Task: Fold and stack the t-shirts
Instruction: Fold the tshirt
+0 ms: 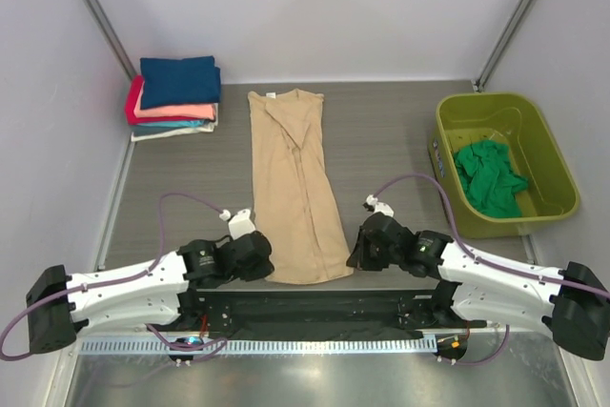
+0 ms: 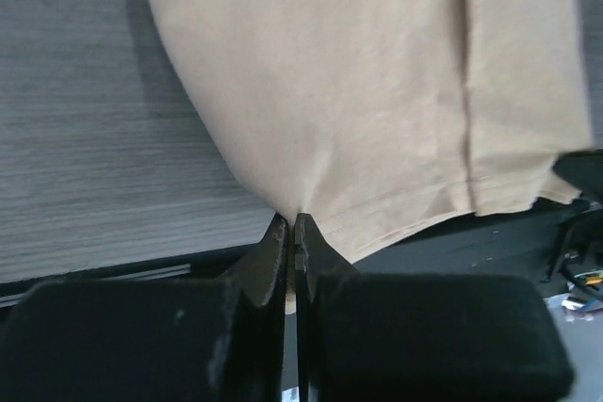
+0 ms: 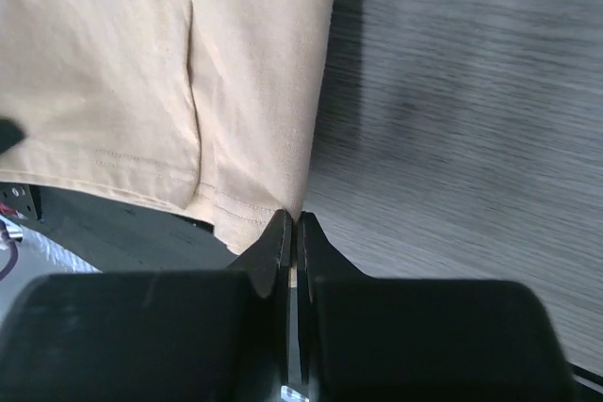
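Note:
A tan beige t-shirt [image 1: 291, 178] lies folded lengthwise in a long strip down the middle of the table, collar far, hem near. My left gripper [image 1: 268, 260] is shut on the hem's left corner [image 2: 292, 206]. My right gripper [image 1: 351, 256] is shut on the hem's right corner [image 3: 294, 202]. A stack of folded t-shirts [image 1: 176, 94], navy blue on top over coral pink, red, teal and white, sits at the far left. An emerald green t-shirt [image 1: 488, 176] lies crumpled in the lime-green tub [image 1: 556, 163].
The tub stands at the right edge of the table. The black base rail [image 1: 305, 307] runs along the near edge under the shirt's hem. Cables [image 1: 419, 183] loop over both arms. White walls close the sides and back.

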Controlling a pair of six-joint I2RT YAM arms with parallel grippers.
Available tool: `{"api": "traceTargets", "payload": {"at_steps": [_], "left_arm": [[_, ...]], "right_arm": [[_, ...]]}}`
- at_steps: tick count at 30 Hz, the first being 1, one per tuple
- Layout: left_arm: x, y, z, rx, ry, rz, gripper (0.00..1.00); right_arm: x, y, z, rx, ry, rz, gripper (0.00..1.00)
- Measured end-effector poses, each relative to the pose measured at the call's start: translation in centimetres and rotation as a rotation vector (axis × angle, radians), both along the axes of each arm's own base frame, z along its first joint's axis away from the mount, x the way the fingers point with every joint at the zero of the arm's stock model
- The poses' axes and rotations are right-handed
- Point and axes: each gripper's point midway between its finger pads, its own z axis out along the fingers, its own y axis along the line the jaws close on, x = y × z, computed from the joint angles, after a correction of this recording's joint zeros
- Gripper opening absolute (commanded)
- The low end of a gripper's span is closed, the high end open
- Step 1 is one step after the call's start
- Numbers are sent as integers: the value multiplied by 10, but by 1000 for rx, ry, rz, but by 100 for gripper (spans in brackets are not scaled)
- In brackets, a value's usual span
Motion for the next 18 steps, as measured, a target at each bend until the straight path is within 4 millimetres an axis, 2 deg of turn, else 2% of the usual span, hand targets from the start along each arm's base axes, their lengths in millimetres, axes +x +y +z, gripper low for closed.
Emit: {"api": "traceTargets", "payload": {"at_steps": [3, 5, 11, 18], "left_arm": [[11, -5, 21, -10, -58, 9, 0], [17, -4, 29, -1, -88, 19, 0], [28, 10, 34, 44, -144, 42, 0], [70, 31, 50, 74, -191, 138, 0]], "right_arm": [[9, 3, 11, -15, -23, -15, 1], [19, 10, 22, -18, -51, -23, 1], [55, 34, 53, -46, -139, -26, 1], [109, 40, 78, -86, -214, -69, 1]]}}
